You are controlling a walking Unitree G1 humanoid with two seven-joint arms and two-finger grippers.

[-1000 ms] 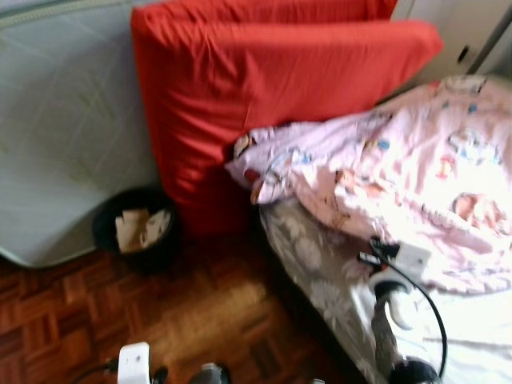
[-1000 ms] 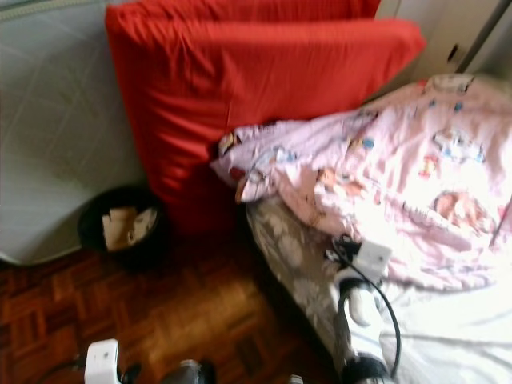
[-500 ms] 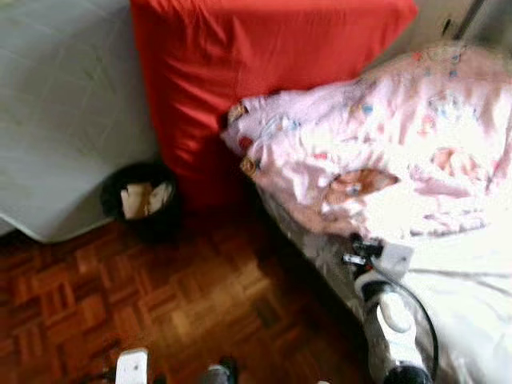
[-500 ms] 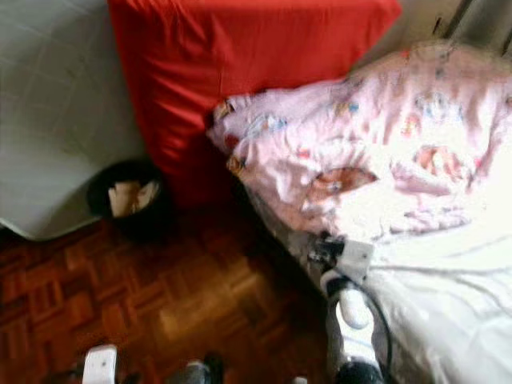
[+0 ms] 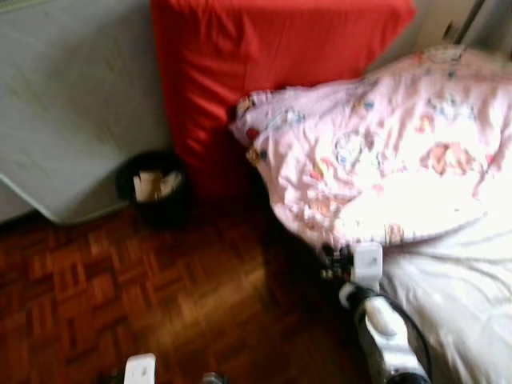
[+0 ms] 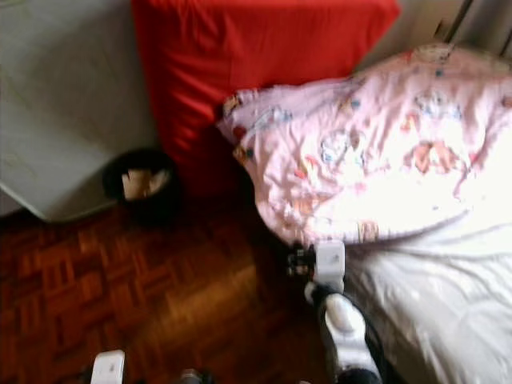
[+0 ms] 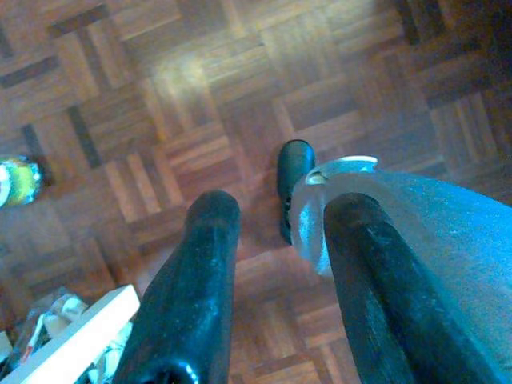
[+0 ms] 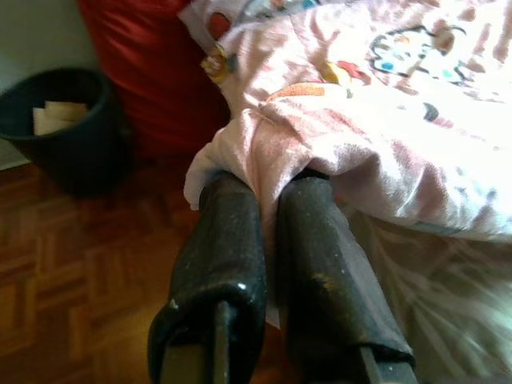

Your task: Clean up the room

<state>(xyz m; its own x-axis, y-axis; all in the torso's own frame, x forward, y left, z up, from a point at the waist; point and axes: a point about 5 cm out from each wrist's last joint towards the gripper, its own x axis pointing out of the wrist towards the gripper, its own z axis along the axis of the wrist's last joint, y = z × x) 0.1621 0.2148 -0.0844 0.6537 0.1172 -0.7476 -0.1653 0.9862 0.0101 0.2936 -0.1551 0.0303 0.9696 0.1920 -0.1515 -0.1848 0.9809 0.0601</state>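
My right gripper [image 8: 268, 200] pinches edge of pink blanket [image 5: 384, 160] on bed, right side. Left gripper [image 7: 272, 240] open, holds nothing, over wood floor [image 5: 120, 288]. No words I can read.

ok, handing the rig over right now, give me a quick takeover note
Right gripper: shut on the lower edge of the pink patterned blanket, at the bed's near side by the floor.
Left gripper: fingers apart, holding nothing, hanging over the parquet floor.
Blanket lies rumpled across the bed, one corner drooping against the red mattress leaning behind it.
Black bin with paper scraps stands on the floor between the red mattress and a grey mattress.
Done: blanket edge gripped.
Left: straighten the blanket; the bed isn't made yet.
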